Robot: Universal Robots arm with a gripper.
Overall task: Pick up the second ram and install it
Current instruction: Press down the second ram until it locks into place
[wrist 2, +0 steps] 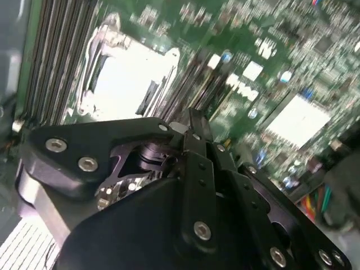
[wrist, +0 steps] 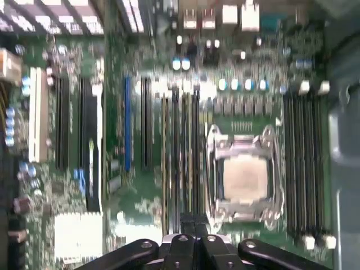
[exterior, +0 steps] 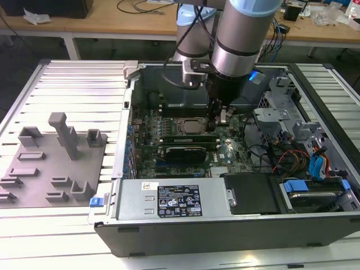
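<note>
Inside the open computer case point(exterior: 225, 225), the gripper point(exterior: 215, 125) hung over the motherboard point(exterior: 169, 163), jaws pressed together on the second ram's point(wrist: 187, 163) upper edge above the slots beside the processor socket point(wrist: 243, 177). Slight misalignment risked jamming.

Ram point(exterior: 179, 137): long, narrow stick with dark chips, standing on its long edge on the motherboard point(exterior: 225, 154), just beside the CPU socket point(exterior: 188, 125) and parallel to it. The first wrist view shows it edge-on as a thin dark strip point(wrist: 185, 169) among the slots. Cannot tell whether it is fully seated.
</note>
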